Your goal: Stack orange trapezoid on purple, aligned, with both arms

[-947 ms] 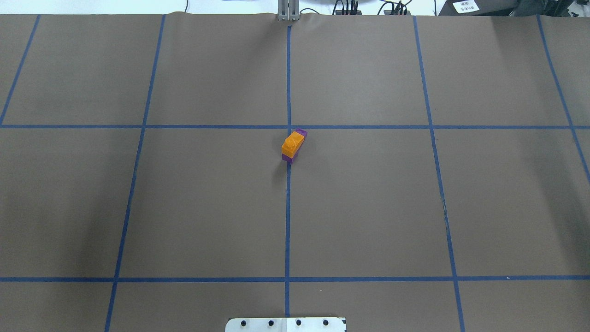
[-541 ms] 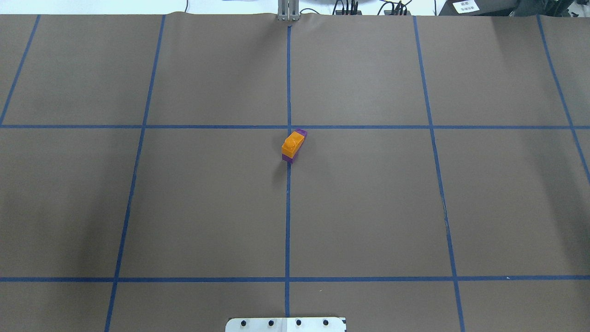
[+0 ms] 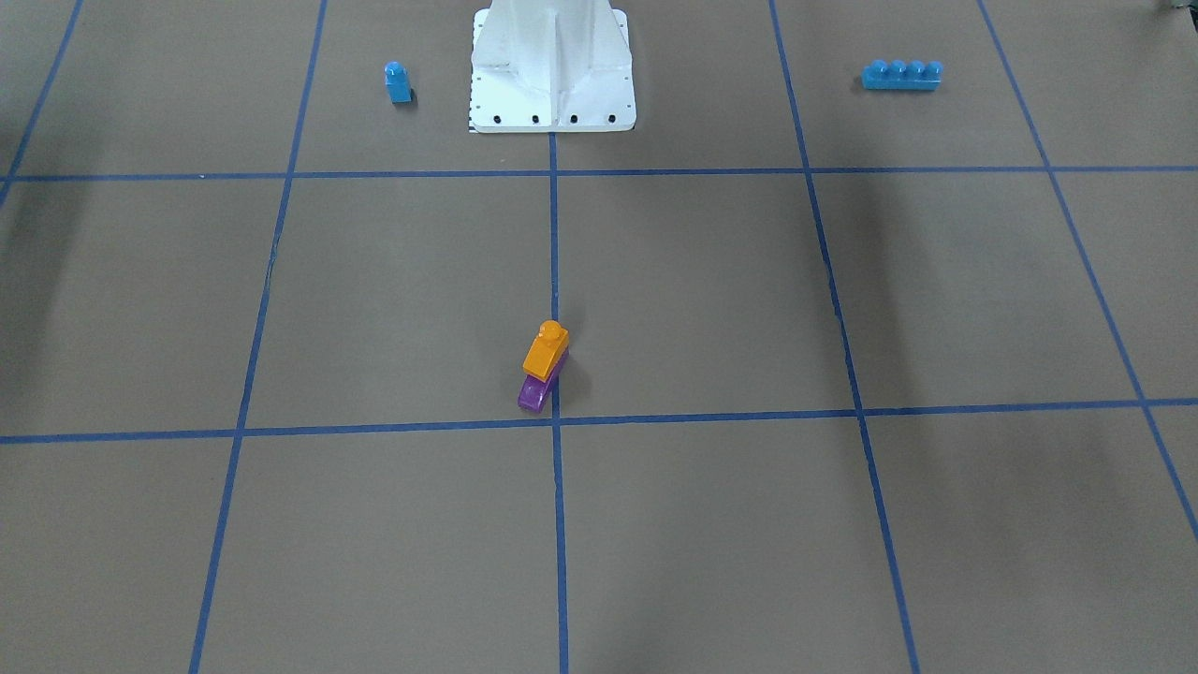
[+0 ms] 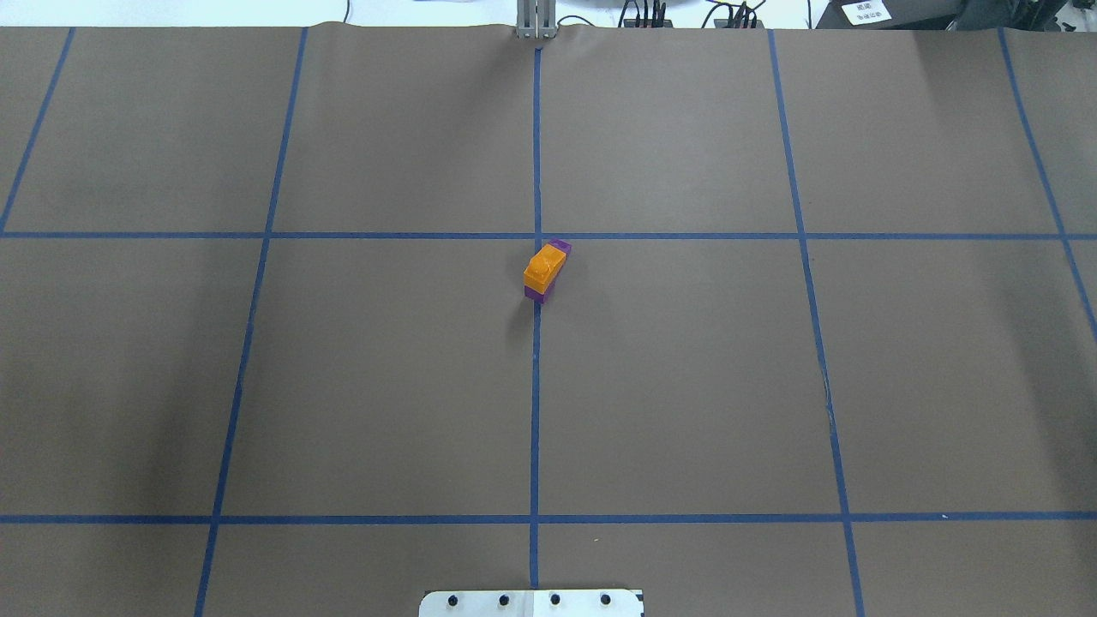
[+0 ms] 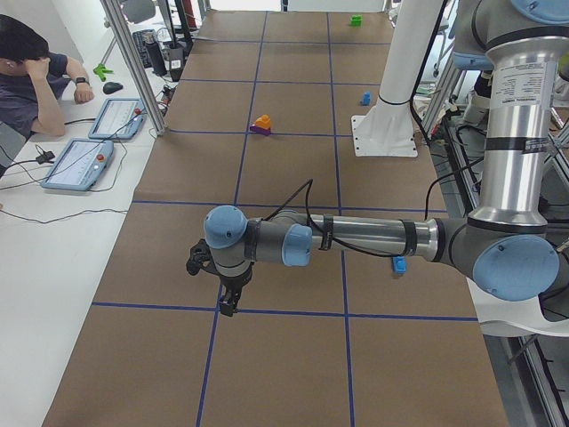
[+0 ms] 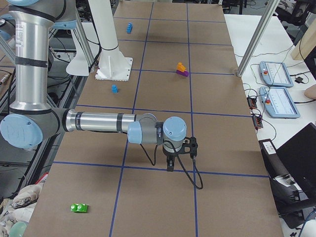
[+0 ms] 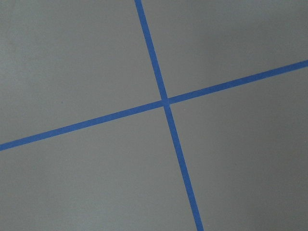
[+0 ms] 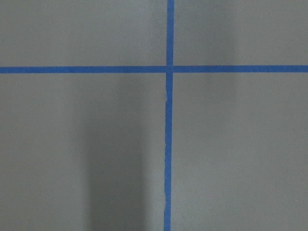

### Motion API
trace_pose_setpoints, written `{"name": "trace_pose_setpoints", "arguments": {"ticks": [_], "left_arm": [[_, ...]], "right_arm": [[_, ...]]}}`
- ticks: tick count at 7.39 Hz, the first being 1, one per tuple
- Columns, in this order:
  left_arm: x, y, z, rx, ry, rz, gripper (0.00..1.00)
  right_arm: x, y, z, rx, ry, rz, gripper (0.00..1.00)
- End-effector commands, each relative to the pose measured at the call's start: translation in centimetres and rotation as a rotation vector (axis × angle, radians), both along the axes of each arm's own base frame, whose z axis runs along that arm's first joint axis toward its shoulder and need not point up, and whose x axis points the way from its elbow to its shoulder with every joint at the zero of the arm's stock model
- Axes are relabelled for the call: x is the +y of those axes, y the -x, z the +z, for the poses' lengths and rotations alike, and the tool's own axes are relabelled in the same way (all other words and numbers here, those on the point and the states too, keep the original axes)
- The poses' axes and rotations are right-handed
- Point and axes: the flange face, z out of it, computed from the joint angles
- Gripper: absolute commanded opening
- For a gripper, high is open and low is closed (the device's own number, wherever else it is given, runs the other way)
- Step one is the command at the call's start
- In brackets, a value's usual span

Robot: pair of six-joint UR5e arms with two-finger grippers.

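Silver arms [image 5: 373,236], light-blue joint caps [image 5: 225,227]

Small blue brick [image 3: 398,82], long blue brick [image 3: 901,74] (well apart).

The orange trapezoid [image 3: 546,352] is small and shiny, with one round bump on top. It sits on top of the purple [image 3: 533,396] brick, which is shiny too. Both point the same way, and a bit of purple pokes out at each end. The two lie straight out in front of the white base [image 3: 552,75], well apart from it. The left arm [image 5: 356,238] and the right arm [image 6: 98,122] stretch out low, one to each side of the base, far from the bricks.
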Motion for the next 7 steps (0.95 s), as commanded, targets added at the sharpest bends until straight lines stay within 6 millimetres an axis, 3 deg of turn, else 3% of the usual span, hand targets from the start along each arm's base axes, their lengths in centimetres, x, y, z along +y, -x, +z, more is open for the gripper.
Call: {"name": "trace_pose_setpoints", "arguments": {"ticks": [1, 7], "left_arm": [[0.00, -0.01, 0.03, 0.000, 0.001, 0.000, 1.00], [0.03, 0.02, 0.22, -0.003, 0.007, -0.001, 1.00]], "right_arm": [[-0.08, -0.01, 0.05, -0.001, 0.000, -0.003, 1.00], [-0.50, 0.08, -0.13, -0.003, -0.003, -0.005, 1.00]]}}
